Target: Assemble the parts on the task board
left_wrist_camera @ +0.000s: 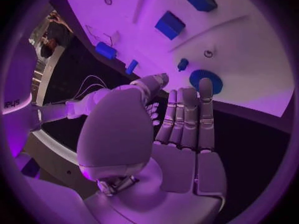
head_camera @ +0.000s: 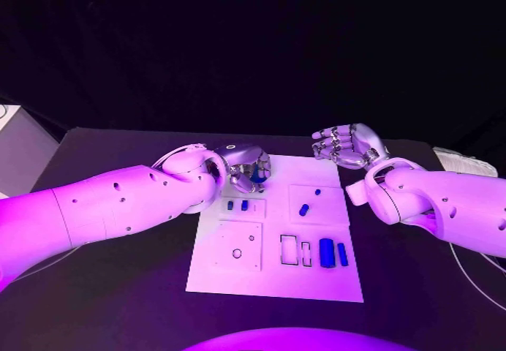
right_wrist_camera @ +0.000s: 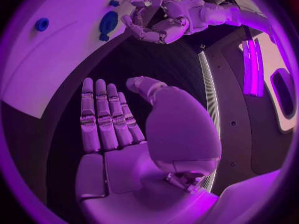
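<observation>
Blue parts (head_camera: 327, 252) stand lengthwise near the white board's (head_camera: 274, 281) right edge; left hand (head_camera: 245, 167) and right hand (head_camera: 348, 144) hover open-fingered, holding nothing.

Arms (head_camera: 126, 201): smooth white shells, dotted with small dark screw holes.
Hands (head_camera: 348, 144): silver metal, segmented fingers (left_wrist_camera: 189, 115).
Cable (head_camera: 477, 281): thin, pale.

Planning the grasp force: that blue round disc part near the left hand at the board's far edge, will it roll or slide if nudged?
The blue disc appears to lie flat on the task board, so it would probably slide, not roll. It looks like stiff, light plastic. The board looks smooth, so a nudge from the left hand could skate it off the nearby edge.
</observation>
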`<state>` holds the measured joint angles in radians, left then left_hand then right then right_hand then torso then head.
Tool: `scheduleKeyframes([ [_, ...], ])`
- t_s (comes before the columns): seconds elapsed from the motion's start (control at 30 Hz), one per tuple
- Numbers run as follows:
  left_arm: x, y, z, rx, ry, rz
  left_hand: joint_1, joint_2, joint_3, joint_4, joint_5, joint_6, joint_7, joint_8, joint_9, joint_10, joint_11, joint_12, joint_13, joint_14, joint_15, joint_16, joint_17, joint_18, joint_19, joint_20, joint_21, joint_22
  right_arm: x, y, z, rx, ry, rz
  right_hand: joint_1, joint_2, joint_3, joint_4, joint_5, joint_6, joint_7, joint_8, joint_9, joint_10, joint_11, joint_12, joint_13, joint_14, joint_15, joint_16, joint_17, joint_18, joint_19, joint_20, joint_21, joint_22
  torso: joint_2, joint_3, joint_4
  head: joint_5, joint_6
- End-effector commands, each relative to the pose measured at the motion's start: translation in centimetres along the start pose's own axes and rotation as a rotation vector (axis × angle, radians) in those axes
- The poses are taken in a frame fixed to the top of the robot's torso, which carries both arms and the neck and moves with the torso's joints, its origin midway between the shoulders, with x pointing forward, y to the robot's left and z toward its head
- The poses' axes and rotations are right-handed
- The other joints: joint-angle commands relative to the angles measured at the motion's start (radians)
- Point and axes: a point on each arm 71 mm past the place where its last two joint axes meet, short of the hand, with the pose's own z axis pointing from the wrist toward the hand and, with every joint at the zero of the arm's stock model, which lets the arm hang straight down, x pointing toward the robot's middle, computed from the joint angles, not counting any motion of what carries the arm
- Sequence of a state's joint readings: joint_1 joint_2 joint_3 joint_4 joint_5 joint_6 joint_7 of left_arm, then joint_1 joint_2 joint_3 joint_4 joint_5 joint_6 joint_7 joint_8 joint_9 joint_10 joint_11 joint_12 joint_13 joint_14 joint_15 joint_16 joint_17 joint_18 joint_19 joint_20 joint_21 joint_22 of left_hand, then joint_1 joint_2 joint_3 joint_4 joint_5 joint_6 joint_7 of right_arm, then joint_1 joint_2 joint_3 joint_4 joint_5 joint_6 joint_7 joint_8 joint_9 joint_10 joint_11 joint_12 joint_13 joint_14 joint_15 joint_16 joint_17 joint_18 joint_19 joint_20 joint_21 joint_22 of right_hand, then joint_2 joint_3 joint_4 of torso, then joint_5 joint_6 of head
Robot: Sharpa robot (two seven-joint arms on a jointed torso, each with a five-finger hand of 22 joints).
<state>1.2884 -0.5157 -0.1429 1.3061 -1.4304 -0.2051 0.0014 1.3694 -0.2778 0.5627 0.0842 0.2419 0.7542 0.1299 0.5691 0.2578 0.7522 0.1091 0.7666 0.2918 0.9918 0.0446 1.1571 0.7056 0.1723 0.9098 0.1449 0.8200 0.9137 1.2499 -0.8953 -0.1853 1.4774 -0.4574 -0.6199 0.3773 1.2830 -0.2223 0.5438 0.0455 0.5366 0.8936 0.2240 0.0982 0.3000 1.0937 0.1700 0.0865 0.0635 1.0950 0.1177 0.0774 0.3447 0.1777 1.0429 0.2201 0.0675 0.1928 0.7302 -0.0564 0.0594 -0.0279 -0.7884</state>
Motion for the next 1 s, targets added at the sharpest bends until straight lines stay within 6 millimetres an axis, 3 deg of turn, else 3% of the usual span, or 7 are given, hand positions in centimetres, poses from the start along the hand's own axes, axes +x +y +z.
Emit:
scheduleKeyframes([
  [0.03,0.6,-0.2,0.4,0.002,0.079,0.089,0.002,-0.005,-0.006,0.0,0.002,0.007,-0.004,-0.007,-0.002,-0.005,-0.001,0.006,-0.001,-0.008,0.001,0.007,-0.002,0.01,0.003,0.002,0.001,0.001,0.2,0.1,0.0,-0.013,0.017,0.003,-0.002,0.004,0.0,-0.004,0.004,0.007,0.012,-0.004,-0.001,0.009,0.0,-0.003,-0.001,-0.002,0.005,-0.005,-0.001,0.004,0.005,0.004,0.002,-0.002,0.0,0.0,-0.0011,0.0,0.0],
  [0.2,1.0,-0.6,0.9,0.005,0.113,0.107,0.004,-0.004,-0.007,-0.001,0.002,0.011,-0.005,-0.009,-0.004,-0.006,-0.003,0.008,-0.003,-0.009,-0.001,0.011,-0.003,0.01,0.002,0.001,0.0,0.002,0.3,0.2,0.0,-0.013,0.016,0.004,-0.001,0.005,0.002,-0.007,0.005,0.007,0.012,-0.005,-0.002,0.009,0.0,-0.004,-0.001,-0.001,0.004,-0.004,-0.003,0.004,0.006,0.004,0.003,-0.004,0.002,-0.0016,-0.0025,0.0,0.001],
  [0.57,1.1,-0.5,1.6,-0.014,0.132,0.131,0.013,0.004,-0.001,-0.005,0.004,0.024,-0.006,-0.019,-0.012,-0.006,-0.005,0.015,-0.008,-0.01,-0.003,0.027,-0.005,0.011,0.004,-0.001,0.004,0.006,0.4,0.3,0.0,-0.015,0.019,0.006,-0.001,0.005,0.002,-0.007,0.005,0.007,0.012,-0.005,-0.002,0.009,0.0,-0.004,-0.001,-0.001,0.004,-0.004,-0.003,0.004,0.006,0.004,0.003,-0.004,0.0,-0.0004,-0.001,-0.005,-0.001],
  [0.7,1.2,-0.5,1.8,-0.022,0.142,0.134,0.021,0.007,0.008,-0.011,0.004,0.024,-0.01,-0.041,-0.025,-0.013,-0.004,0.018,-0.016,-0.015,-0.004,0.04,-0.01,0.01,0.005,-0.003,0.011,0.013,0.4,0.3,0.0,-0.015,0.02,0.007,-0.001,0.005,0.002,-0.007,0.005,0.007,0.012,-0.005,-0.002,0.009,0.0,-0.004,-0.001,-0.001,0.004,-0.004,-0.003,0.004,0.006,0.004,0.003,-0.004,0.0,-0.0002,-0.0014,-0.005,-0.002],
  [1.0,1.4,-0.3,1.9,-0.038,0.169,0.138,0.031,0.018,0.024,-0.02,0.003,0.056,-0.008,-0.054,-0.034,-0.018,-0.004,0.026,-0.025,-0.023,-0.004,0.054,-0.02,0.01,0.002,-0.004,0.022,0.026,0.4,0.3,-0.1,-0.015,0.021,0.007,-0.001,0.005,0.002,-0.007,0.005,0.007,0.012,-0.005,-0.002,0.009,0.0,-0.004,-0.001,-0.001,0.004,-0.004,-0.003,0.004,0.006,0.004,0.003,-0.004,0.0,0.0005,-0.001,-0.006,-0.008],
])
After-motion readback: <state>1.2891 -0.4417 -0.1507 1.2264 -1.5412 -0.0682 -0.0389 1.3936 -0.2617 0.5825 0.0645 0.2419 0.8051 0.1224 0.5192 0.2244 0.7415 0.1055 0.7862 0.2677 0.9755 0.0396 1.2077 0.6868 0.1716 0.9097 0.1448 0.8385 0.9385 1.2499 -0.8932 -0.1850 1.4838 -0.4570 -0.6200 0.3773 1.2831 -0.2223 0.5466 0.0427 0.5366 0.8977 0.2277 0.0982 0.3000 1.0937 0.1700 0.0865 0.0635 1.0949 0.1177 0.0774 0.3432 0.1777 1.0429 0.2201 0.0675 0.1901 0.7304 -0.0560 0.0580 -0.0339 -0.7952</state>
